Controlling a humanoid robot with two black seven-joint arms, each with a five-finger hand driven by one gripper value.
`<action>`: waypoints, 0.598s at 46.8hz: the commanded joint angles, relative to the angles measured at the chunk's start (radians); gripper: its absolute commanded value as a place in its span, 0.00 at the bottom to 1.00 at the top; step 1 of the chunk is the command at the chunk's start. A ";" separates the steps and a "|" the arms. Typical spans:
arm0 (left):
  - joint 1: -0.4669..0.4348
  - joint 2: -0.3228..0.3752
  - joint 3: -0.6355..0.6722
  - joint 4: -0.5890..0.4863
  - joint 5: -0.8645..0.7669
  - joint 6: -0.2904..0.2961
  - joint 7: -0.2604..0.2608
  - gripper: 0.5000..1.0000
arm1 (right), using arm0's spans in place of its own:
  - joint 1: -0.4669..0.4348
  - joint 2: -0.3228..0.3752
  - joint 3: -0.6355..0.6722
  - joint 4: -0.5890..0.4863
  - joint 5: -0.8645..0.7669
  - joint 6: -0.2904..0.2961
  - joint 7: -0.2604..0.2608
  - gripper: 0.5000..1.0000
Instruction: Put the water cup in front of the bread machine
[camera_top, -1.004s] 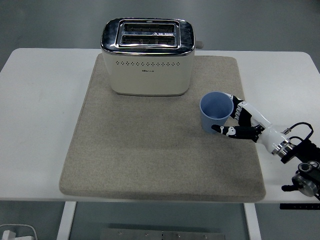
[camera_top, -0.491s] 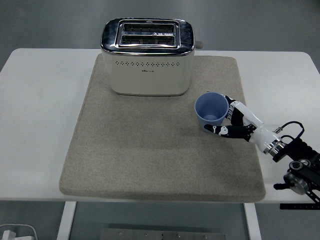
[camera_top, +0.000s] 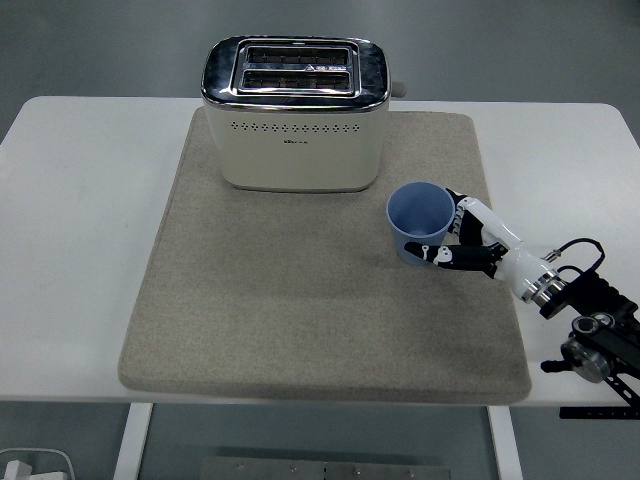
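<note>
Cup and hand have shifted left over the last second, now closer to the toaster's front right corner; arm reaches further in from the right edge. Right hand (camera_top: 462, 245), black-and-white, five fingers, is wrapped around the light blue plastic water cup (camera_top: 419, 222): thumb across the near side, other fingers behind the right side. Cup is upright, open mouth up, looks empty, just left of the palm, and seems to sit on the mat. Under both: beige felt-like rectangular mat (camera_top: 300, 300), covering the middle of the white table (camera_top: 70, 250). Up and left of the hand, near the cup but apart from it: cream two-slot toaster with chrome top (camera_top: 296, 112), at the mat's far edge. Beyond the table, grey floor (camera_top: 500, 40).
</note>
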 joint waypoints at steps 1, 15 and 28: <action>0.000 0.000 0.000 0.000 0.000 0.000 0.000 1.00 | 0.000 0.000 0.002 0.002 0.002 0.001 -0.002 0.39; 0.000 0.000 -0.001 0.000 0.000 0.000 0.000 1.00 | 0.035 0.048 -0.001 0.017 0.003 -0.001 -0.009 0.38; -0.002 0.000 0.000 0.000 0.000 0.000 0.000 1.00 | 0.089 0.088 -0.024 0.026 0.003 -0.013 -0.059 0.39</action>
